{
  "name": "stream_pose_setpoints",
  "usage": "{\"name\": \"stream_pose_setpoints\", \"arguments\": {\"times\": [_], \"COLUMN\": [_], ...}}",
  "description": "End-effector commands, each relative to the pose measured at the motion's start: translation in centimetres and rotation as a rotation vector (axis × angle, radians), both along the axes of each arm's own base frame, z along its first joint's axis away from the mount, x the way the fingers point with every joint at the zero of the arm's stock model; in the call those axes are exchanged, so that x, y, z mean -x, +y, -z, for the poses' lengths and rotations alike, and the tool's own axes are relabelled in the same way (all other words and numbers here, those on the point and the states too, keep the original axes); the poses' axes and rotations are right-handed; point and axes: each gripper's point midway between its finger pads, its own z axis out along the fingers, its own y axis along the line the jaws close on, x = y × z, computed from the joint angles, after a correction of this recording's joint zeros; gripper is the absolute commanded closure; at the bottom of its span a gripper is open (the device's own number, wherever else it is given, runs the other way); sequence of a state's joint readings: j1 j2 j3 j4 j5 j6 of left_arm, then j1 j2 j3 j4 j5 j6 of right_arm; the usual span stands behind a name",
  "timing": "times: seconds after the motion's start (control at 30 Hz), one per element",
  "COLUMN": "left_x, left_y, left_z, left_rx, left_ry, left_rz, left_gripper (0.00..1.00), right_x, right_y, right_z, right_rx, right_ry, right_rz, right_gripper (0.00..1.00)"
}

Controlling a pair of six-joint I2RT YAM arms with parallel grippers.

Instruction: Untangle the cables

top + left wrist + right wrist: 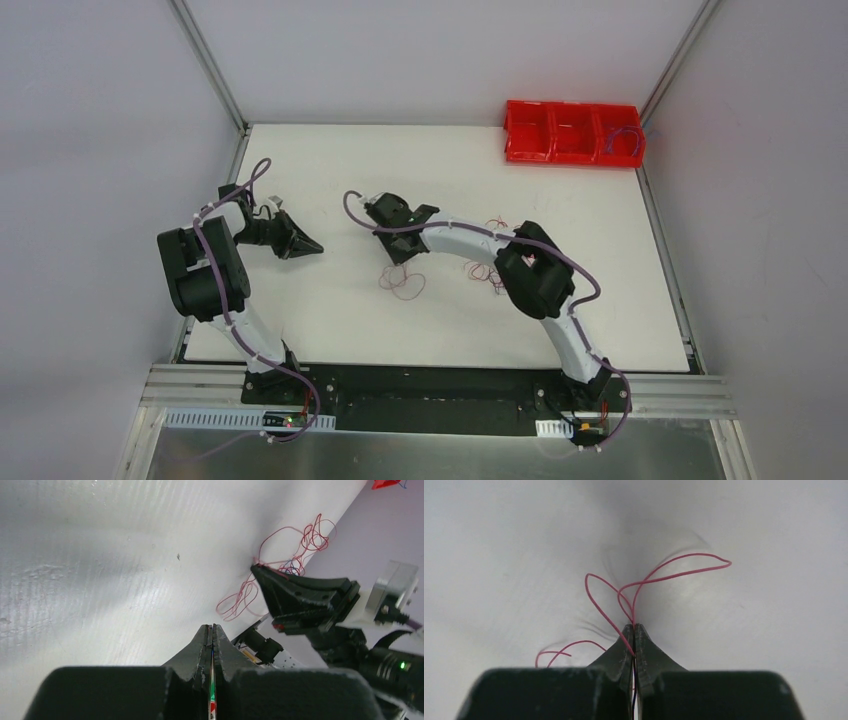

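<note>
On your white tabletop, the black left gripper sits shut, apparently empty; the black right gripper is clamped on one loop of the hair-thin red curly cables lying mid-table. Pull fast and that strand could tighten the knot — or slip out — with nothing anchoring the rest.

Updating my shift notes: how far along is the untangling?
Done: one bluish cable lies in the red bin. In hand: the right gripper pinches a red cable. Remaining: the tangle on the table; the left gripper is shut, apart from it.
</note>
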State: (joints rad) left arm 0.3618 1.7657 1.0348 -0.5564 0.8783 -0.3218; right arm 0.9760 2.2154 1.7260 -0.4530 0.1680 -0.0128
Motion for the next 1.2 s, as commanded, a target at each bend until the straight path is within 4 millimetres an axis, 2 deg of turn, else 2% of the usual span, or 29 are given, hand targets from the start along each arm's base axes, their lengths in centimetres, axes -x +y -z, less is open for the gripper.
{"name": "stream_pose_setpoints", "arguments": {"times": [0.0,0.13,0.2,0.43,0.53,0.67,0.77,0.9,1.03,1.17], "left_x": [0.2,0.5,0.6,0.3,0.2,-0.3,-0.9,-1.7,-2.1,-2.4], "left_y": [-0.8,-1.2,-1.4,-2.5,-2.9,-3.5,-3.7,-3.7,-3.7,-3.8], "left_z": [-2.0,-2.6,-2.8,-4.2,-4.9,-5.9,-6.7,-7.3,-7.1,-6.7], "left_rx": [0.050,0.053,0.053,0.082,0.091,0.084,0.080,0.079,0.106,0.129], "left_ry": [-0.056,-0.081,-0.092,-0.135,-0.160,-0.199,-0.222,-0.237,-0.207,-0.175], "left_rz": [0.018,0.037,0.044,0.079,0.098,0.124,0.137,0.137,0.123,0.113], "left_gripper": [1.00,1.00,1.00,1.00,1.00,1.00,1.00,1.00,1.00,1.00], "right_x": [-2.6,-7.9,-10.6,-20.2,-24.1,-29.1,-32.8,-37.3,-40.3,-42.0], "right_y": [-5.0,-7.5,-9.4,-17.1,-20.1,-23.7,-26.1,-28.3,-30.0,-31.1], "right_z": [-4.5,-11.5,-14.1,-22.0,-24.1,-25.5,-25.7,-26.5,-26.4,-25.2], "right_rx": [0.030,-0.063,-0.082,-0.132,-0.139,-0.143,-0.129,-0.139,-0.127,-0.119], "right_ry": [-0.025,-0.162,-0.212,-0.388,-0.483,-0.629,-0.766,-0.957,-1.060,-1.124], "right_rz": [-0.022,0.030,0.074,0.258,0.322,0.398,0.463,0.520,0.572,0.587], "right_gripper": [1.00,1.00,1.00,1.00,1.00,1.00,1.00,1.00,1.00,1.00]}}
